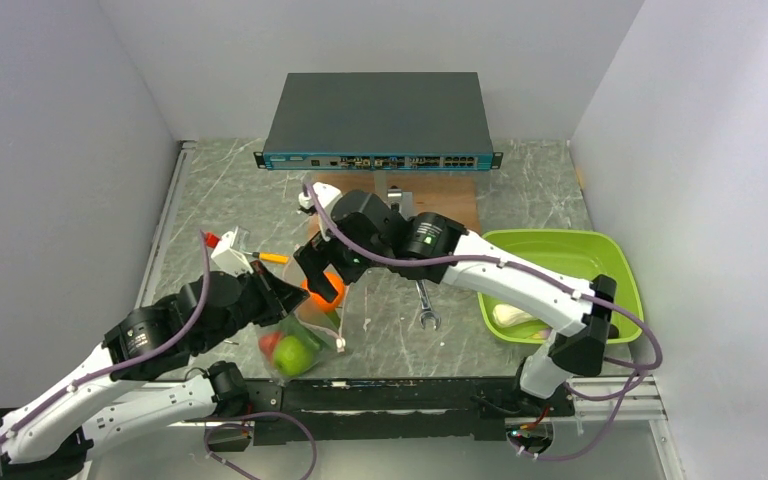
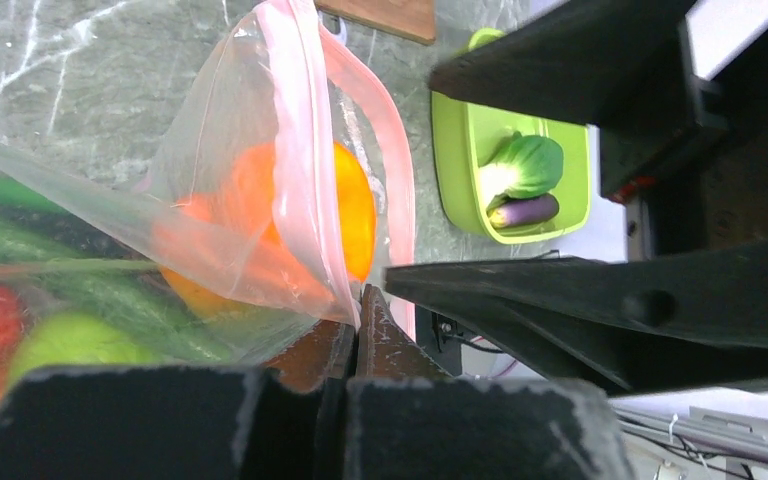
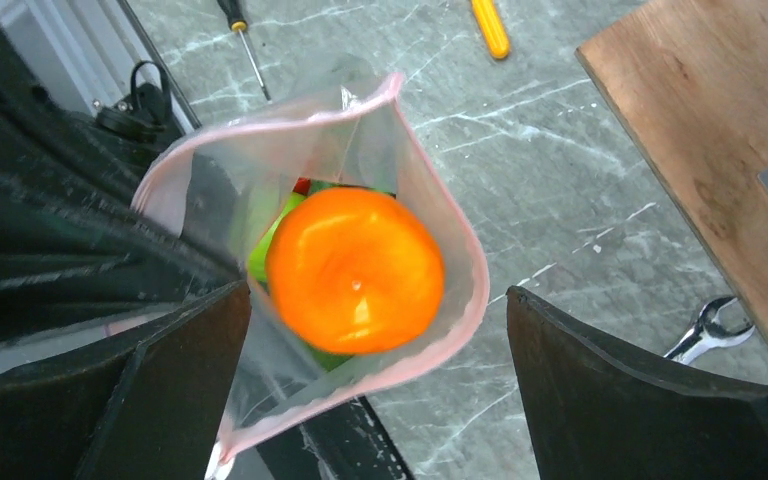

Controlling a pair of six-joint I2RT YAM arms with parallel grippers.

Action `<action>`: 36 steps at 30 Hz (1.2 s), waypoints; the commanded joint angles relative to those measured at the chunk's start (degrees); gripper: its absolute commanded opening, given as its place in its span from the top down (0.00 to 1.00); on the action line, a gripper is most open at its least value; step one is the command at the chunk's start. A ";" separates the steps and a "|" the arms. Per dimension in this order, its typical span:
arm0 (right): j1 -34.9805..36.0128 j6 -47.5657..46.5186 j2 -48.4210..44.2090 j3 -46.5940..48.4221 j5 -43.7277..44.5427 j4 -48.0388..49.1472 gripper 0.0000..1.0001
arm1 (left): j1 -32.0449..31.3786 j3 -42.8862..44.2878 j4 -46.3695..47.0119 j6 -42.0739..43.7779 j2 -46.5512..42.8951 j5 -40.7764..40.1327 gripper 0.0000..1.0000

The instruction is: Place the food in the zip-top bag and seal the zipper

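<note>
One orange [image 3: 355, 270] framed between fingers of wide-spread right gripper [image 3: 375, 298], inside bag [image 3: 440, 230]; bag rim pinched by left gripper [image 2: 357, 312].

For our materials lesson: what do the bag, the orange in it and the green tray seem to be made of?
The bag: thin clear plastic film, creased, see-through. The orange: probably moulded plastic, glossy, with a bright highlight. The tray: likely rigid plastic, smooth, evenly lime green.

Network switch [image 1: 378, 115] at back — wooden board [image 1: 452, 203], wrench [image 1: 426, 308], green tray [image 1: 560, 238], screwdriver [image 1: 272, 258].
</note>
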 commanded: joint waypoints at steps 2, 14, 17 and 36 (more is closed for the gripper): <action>1.03 6.11 -8.90 -3.95 3.57 1.34 0.00 | -0.18 0.79 0.48 -3.21 -1.81 -5.37 1.00; 13.74 8.45 -28.36 -32.44 14.59 21.87 0.00 | -0.19 -1.95 3.39 -5.84 -6.48 -10.49 1.00; 18.97 5.78 -29.64 -36.95 20.09 28.00 0.00 | -0.20 -1.39 2.85 -6.01 -6.09 -10.91 1.00; 24.73 -0.31 -24.85 -48.22 35.13 55.82 0.18 | -0.19 -1.48 4.80 -5.63 -7.04 -10.09 1.00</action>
